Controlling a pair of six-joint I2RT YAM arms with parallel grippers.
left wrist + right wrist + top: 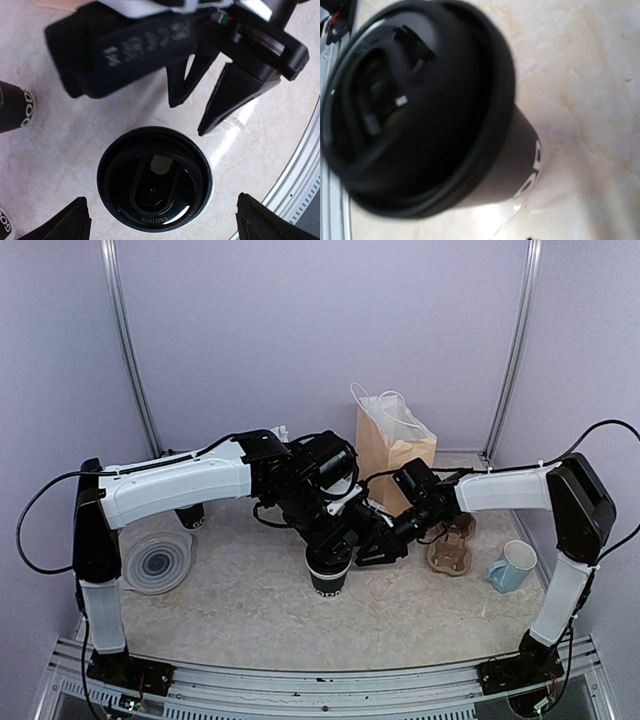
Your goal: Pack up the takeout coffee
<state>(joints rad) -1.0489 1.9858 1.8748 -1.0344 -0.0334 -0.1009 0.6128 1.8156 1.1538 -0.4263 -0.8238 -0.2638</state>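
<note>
On my feed the table (250,610) carries a brown paper bag (392,452) at the back and a cardboard cup carrier (450,548) to the right. My left tool (161,205) hangs directly over the takeout coffee (327,577), its fingers spread wide and gripping nothing. My right tool (186,119) sits just beside the coffee, partly parted and also holding nothing. The coffee stands upright near the table's centre front, with its black lid (150,185) on.
</note>
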